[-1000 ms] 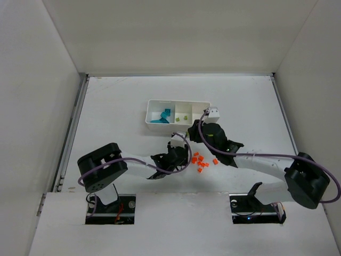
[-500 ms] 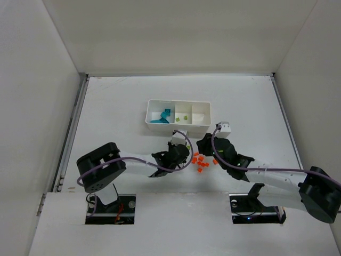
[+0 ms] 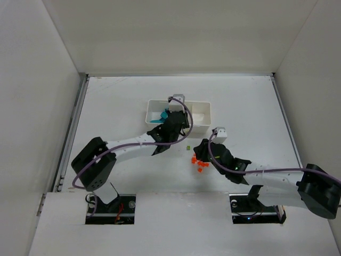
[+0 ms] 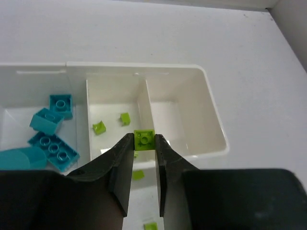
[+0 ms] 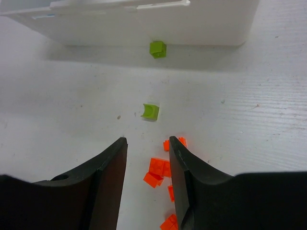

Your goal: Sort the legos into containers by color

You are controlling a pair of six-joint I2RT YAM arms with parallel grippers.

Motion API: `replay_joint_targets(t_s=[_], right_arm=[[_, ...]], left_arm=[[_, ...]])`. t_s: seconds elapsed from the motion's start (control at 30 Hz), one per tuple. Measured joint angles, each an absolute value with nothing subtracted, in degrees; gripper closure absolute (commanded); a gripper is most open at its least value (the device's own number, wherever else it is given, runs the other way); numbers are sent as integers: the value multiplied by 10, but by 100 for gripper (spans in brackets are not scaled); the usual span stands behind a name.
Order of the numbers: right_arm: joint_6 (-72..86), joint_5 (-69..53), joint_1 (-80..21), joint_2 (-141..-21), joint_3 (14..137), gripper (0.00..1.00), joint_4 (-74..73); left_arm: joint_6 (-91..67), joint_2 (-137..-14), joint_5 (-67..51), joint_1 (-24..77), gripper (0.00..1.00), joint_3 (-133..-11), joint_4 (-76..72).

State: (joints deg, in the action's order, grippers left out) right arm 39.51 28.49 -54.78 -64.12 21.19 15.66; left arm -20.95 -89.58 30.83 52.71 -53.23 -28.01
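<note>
My left gripper is shut on a tiny lime-green lego and holds it above the white tray's near wall, by the divider between the middle and right containers. Teal legos lie in the left container and two green ones in the middle one. The right container shows no bricks. My right gripper is open low over the table, with several orange legos between and beside its fingers. In the top view the left gripper is at the tray and the right gripper is at the orange pile.
Two loose green legos lie on the table in front of the tray, one against its wall and one nearer the orange pile. The tray wall stands just beyond them. White enclosure walls ring the table.
My left gripper has risen from beside the orange pile to the tray, carrying the green lego. My right gripper has drawn back from the tray's right end to the orange pile.
</note>
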Motion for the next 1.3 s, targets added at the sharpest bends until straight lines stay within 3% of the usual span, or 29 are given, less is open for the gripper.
replay_joint_targets(t_s=[0.17, 0.37, 0.57, 1.23, 1.3], right_arm=[[395, 287, -557, -656, 212, 51, 157], [395, 288, -560, -685, 214, 47, 157], [395, 288, -562, -742, 243, 48, 157], [362, 350, -564, -926, 349, 59, 174], [359, 356, -564, -936, 358, 65, 176]], left_arm=[[-203, -995, 280, 489, 77, -592, -279], [-201, -1046, 262, 468, 59, -618, -269], [-206, -1042, 256, 468, 59, -614, -272], [-289, -746, 253, 489, 62, -332, -243], [-298, -731, 254, 490, 62, -310, -241]])
